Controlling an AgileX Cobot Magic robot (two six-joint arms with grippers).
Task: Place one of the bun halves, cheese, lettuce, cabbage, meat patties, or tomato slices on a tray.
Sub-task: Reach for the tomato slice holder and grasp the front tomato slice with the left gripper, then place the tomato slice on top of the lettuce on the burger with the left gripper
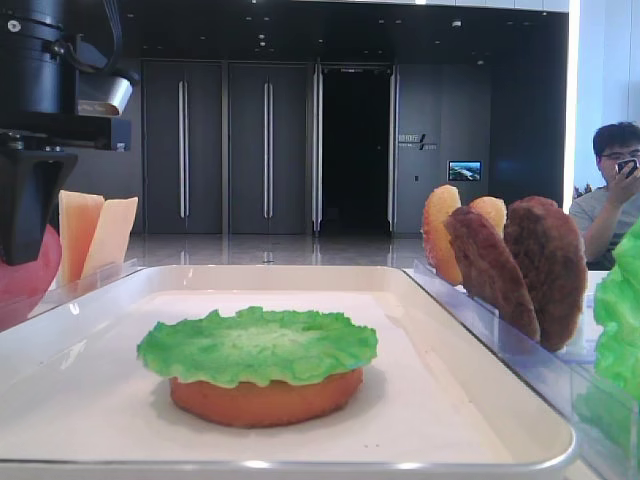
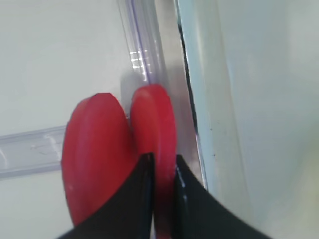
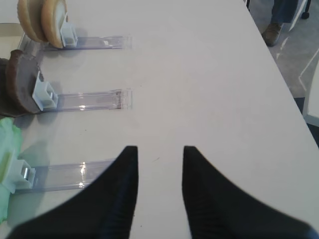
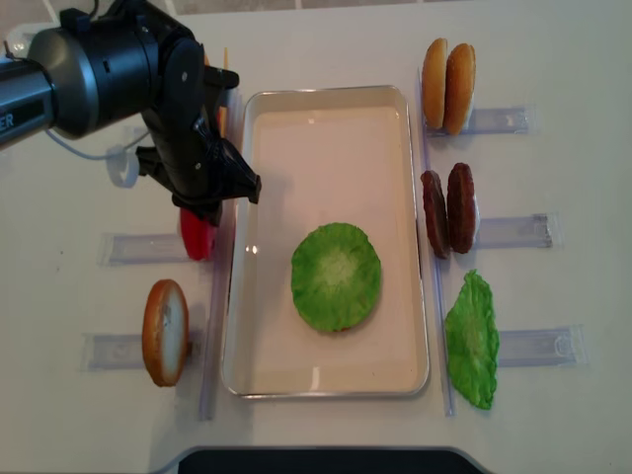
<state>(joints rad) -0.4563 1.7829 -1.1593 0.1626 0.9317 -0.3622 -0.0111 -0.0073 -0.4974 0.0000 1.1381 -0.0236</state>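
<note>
My left gripper (image 2: 163, 164) is shut on the edge of one tomato slice (image 2: 154, 119), which stands upright in its clear rack beside a second tomato slice (image 2: 94, 159). From above, that gripper (image 4: 204, 215) hangs just left of the white tray (image 4: 326, 91). On the tray lies a green lettuce leaf (image 4: 336, 276) on top of a bun half (image 1: 265, 398). My right gripper (image 3: 159, 154) is open over bare table with nothing between its fingers. It does not show in the overhead view.
Racks right of the tray hold two bun halves (image 4: 447, 87), two meat patties (image 4: 446, 209) and another lettuce leaf (image 4: 472, 341). Left of the tray stand cheese slices (image 1: 95, 235) and a bun half (image 4: 165, 331). A person (image 1: 610, 200) sits at the far right.
</note>
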